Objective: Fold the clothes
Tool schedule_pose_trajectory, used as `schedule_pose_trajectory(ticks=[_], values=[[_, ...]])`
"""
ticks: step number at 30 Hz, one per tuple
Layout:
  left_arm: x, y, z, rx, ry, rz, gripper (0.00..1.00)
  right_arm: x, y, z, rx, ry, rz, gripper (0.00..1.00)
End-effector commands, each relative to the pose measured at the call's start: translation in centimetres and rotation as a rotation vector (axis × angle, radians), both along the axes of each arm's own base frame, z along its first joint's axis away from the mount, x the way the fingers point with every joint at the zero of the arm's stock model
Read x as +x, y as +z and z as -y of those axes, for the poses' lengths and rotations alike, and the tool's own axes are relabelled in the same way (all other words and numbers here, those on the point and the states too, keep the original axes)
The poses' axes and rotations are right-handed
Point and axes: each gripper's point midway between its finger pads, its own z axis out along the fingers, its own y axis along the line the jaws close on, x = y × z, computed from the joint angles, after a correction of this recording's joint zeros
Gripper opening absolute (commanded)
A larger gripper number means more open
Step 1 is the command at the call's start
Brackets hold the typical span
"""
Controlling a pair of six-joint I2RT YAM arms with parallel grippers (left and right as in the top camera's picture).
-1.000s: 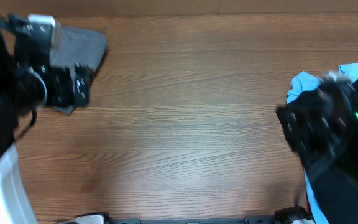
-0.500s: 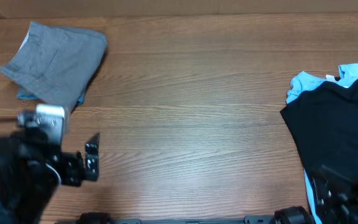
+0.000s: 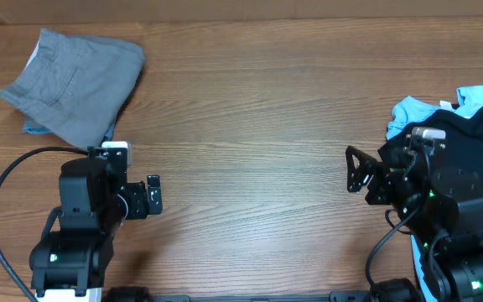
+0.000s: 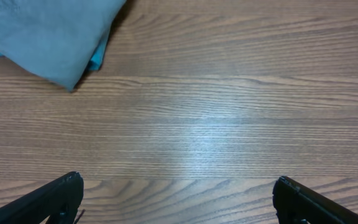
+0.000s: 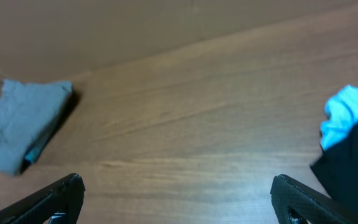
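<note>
Wooden table shows left hand, right hand withdrawn, open.

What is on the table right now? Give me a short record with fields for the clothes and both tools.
grey shorts: folded, far-left corner of the table, blue fabric edge showing underneath
black garment: at the right edge, lying over the light-blue garment
left tool: open, empty, over bare wood in front of the shorts
right tool: open, empty, over bare wood just off the black garment's left edge
</note>
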Motion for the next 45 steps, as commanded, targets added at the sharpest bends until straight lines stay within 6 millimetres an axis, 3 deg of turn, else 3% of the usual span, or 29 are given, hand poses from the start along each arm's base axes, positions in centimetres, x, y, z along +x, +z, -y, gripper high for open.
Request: schedule_pose_trajectory(ticks=[1,11,20,24,30,34,38,45], values=[[0.3,-0.9,-0.1,-0.001,0.021,-0.039,1.00,0.6,0.6,0.3,0.002,-0.019,0.024,1.00],[1.1,-3.8,-0.1,0.003,0.021,-0.169,1.00,0.8,-0.3,0.2,0.005,-0.021,-0.018,1.00],[1.5,-6.7,-0.1,0.007,0.021,-0.293,1.00,-0.5,-2.6,0.6,-0.029,-0.029,-0.119,1.00],[1.6,-7.9,-0.1,0.009,0.021,-0.344,1.00,-0.8,-3.2,2.1,-0.078,-0.099,-0.138,1.00],[1.5,-9.6,-0.1,0.011,0.021,-0.415,1.00,-1.3,-2.0,4.9,-0.116,-0.231,-0.015,1.00],[1.5,-10.6,-0.1,0.012,0.021,-0.459,1.00,-1.9,-4.7,5.1,-0.088,-0.237,0.044,1.00],[1.4,-11.4,-0.1,0.013,0.021,-0.494,1.00,-2.1,-9.1,4.6,-0.045,-0.205,0.114,1.00],[1.2,-12.3,-0.1,0.015,0.021,-0.534,1.00,-2.5,-12.0,4.1,-0.008,-0.179,0.228,1.00]])
